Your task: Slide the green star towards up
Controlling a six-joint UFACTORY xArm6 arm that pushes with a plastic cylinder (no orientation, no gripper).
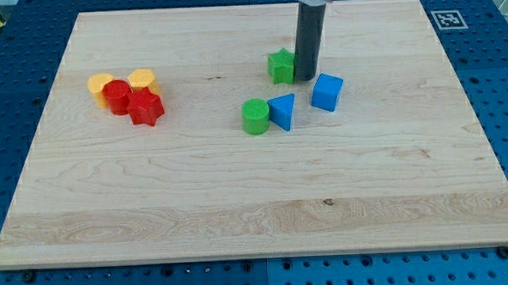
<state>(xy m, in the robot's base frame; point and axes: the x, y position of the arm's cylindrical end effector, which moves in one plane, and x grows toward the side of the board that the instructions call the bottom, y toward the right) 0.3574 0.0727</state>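
The green star (281, 66) sits on the wooden board (239, 203), right of centre near the view's top. My tip (306, 77) is at the end of the dark rod that comes down from the view's top. It stands right beside the star's right side, touching or nearly touching it. A blue cube (326, 92) lies just right of and below the tip. A green cylinder (255, 117) and a blue triangular block (282, 112) sit side by side below the star.
At the view's left is a tight cluster: a yellow block (101, 82), another yellow block (141, 79), a red cylinder (117, 94) and a red star (146, 107). The board lies on a blue perforated table.
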